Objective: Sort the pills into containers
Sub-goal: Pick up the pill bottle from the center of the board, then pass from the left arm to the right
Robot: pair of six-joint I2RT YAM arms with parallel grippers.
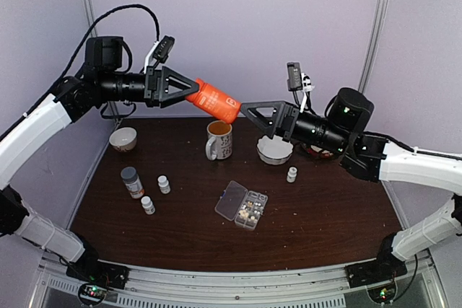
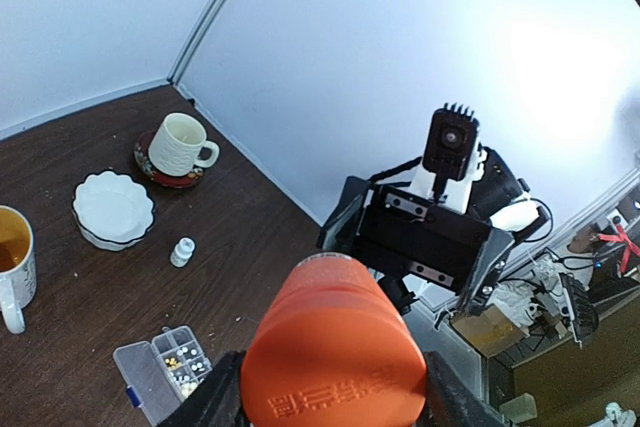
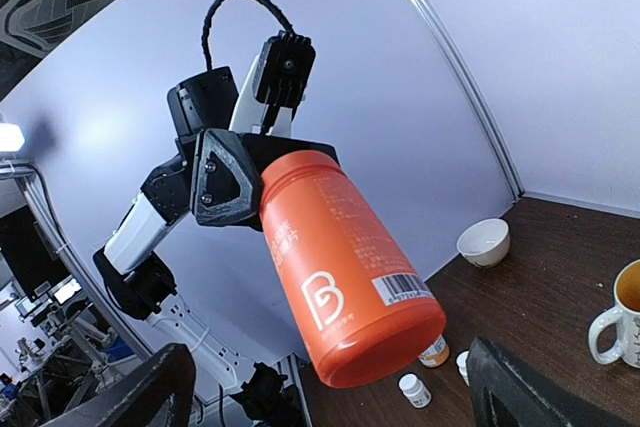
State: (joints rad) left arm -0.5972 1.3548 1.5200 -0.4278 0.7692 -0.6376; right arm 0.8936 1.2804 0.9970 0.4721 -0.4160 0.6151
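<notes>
Left gripper [image 1: 192,92] is up high over the far side of the table [image 1: 325,214]. Its fingers are pinched on the neck end of a big orange bottle [image 1: 214,100], which hangs tilted with its flat base aimed down toward the other arm. Right gripper [image 1: 245,109] faces that base from the 3 o'clock side, fingers spread as wide as they go. From its own camera the two fingers stand either side of the base with air showing between. From overhead I can't tell whether a tip brushes the bottle.

Down on the table, a little toward 6 o'clock from the middle, sits the clear organizer box [image 1: 264,200]. Its lid [image 1: 229,200] is flipped open and lies flat on the box's 9 o'clock side. The pills [image 1: 252,211], tiny whitish and tan specks, lie in the compartments [image 1: 245,218]; they are too small to tell how many sit in each cell.

Outward from the box:
- A lone white bottle [image 1: 291,174] stands upright at 1 o'clock.
- A scalloped white dish [image 1: 275,151] sits just beyond it.
- A mug [image 1: 219,139] with an orange inside is at 11 o'clock, right below the orange bottle's base as seen from overhead.
- A pair of small white bottles [image 1: 164,184] and a grey-capped bottle [image 1: 131,182] stand upright off at 9 o'clock.
- A small bowl [image 1: 123,138] sits near the far left corner at 10 o'clock.
- A ribbed cup [image 2: 180,144] on a dark saucer [image 2: 150,165] shows in the left wrist view, past the dish near the back wall.
</notes>
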